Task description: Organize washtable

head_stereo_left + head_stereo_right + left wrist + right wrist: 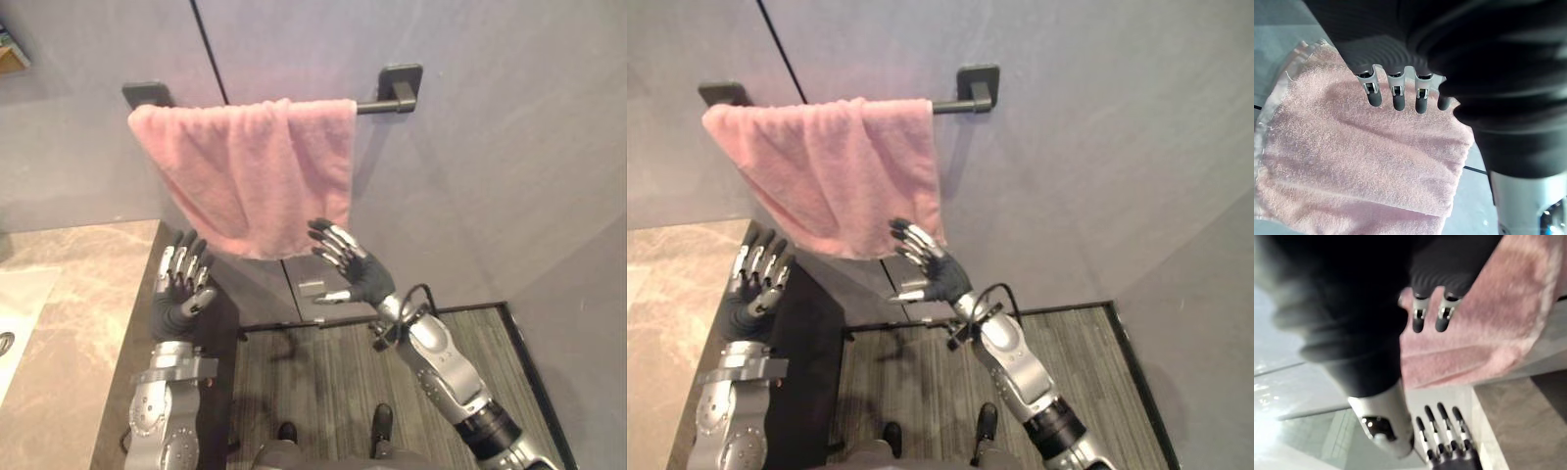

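Your left hand (182, 284) and right hand (355, 269) are both raised with fingers straight and spread, grasping nothing. They stand under the pink towel (250, 171), one towards each end of its lower edge. The right fingertips sit at the towel's lower right corner, but contact cannot be confirmed; the left fingertips are just below the slanted left edge. The towel is draped over the black towel bar (377, 105), bunched towards the left bracket with an uneven hem, and the right stretch of the bar is bare. Judgement: the step in hand is straightening the towel, and no grip has been taken yet. The next move calls for you to pinch the hem or side edges and spread the cloth rightwards along the bar. Note the limits: the wall (490, 147) lies close behind the cloth, and the counter (69, 313) edge runs beside your left forearm. Open room lies to the right, above the floor (333, 372).
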Robot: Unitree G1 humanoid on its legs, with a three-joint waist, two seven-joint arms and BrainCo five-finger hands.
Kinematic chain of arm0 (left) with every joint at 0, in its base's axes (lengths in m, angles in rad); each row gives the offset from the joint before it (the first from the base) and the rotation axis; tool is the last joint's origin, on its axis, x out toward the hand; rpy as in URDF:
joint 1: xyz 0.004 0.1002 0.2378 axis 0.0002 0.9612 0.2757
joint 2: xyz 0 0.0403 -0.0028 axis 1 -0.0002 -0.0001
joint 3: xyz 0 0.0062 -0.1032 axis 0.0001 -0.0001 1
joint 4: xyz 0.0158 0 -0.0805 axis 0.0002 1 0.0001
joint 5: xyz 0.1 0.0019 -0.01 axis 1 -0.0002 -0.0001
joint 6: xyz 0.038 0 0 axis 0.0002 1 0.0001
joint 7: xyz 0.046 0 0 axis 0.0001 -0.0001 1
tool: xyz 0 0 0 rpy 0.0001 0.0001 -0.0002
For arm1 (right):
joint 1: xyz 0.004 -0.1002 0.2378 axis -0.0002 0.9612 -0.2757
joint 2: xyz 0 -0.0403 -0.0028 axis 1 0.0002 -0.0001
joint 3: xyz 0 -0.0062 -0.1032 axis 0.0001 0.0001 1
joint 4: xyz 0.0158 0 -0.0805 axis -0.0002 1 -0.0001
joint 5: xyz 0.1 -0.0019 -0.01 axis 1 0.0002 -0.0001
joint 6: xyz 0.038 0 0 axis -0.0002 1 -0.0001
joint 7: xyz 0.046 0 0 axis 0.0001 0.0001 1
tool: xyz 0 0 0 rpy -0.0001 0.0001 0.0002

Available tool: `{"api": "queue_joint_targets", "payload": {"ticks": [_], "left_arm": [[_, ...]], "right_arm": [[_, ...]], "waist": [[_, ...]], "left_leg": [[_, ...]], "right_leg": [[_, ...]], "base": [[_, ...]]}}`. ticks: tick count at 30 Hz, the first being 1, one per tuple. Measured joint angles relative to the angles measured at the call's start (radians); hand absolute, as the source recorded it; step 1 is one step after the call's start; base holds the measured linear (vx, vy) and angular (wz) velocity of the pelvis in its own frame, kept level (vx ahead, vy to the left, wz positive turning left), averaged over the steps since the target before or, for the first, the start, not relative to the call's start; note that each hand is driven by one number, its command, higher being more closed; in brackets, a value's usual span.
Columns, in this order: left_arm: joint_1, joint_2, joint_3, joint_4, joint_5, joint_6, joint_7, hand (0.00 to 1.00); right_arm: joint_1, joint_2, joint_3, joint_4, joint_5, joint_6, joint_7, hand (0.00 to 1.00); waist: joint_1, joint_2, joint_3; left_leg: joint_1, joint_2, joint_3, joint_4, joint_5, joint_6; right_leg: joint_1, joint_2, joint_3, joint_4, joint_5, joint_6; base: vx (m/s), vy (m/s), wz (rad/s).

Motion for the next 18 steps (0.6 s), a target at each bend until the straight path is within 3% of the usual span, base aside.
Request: {"api": "queue_joint_targets", "payload": {"ticks": [7,14,18], "left_arm": [[-0.092,0.002,-0.011,-0.049,-0.051,-0.007,0.022,0.00],[-0.162,0.007,-0.010,-0.069,-0.079,-0.025,0.049,0.00],[-0.271,0.008,-0.009,-0.019,-0.089,-0.032,0.074,0.00]], "right_arm": [[-0.226,0.054,0.162,0.134,0.076,0.011,0.014,0.00],[-0.423,0.139,0.155,0.304,0.083,0.016,-0.015,0.00],[-0.485,0.175,0.084,0.372,0.081,0.016,-0.058,0.00]], "waist": [[0.027,-0.002,-0.001],[0.035,-0.002,-0.001],[0.038,-0.002,-0.001]], "left_leg": [[-0.001,0.000,-0.016,-0.001,0.001,-0.001],[0.000,-0.002,-0.024,-0.004,0.001,0.000],[0.007,-0.001,-0.025,-0.024,0.011,-0.003]], "right_leg": [[0.009,-0.002,-0.020,0.002,0.008,-0.009],[0.014,-0.005,-0.028,0.002,0.006,-0.011],[0.013,-0.003,-0.033,0.002,0.004,-0.012]], "base": [[0.00,0.028,0.07],[-0.01,0.018,0.04],[0.00,0.004,0.01]]}}
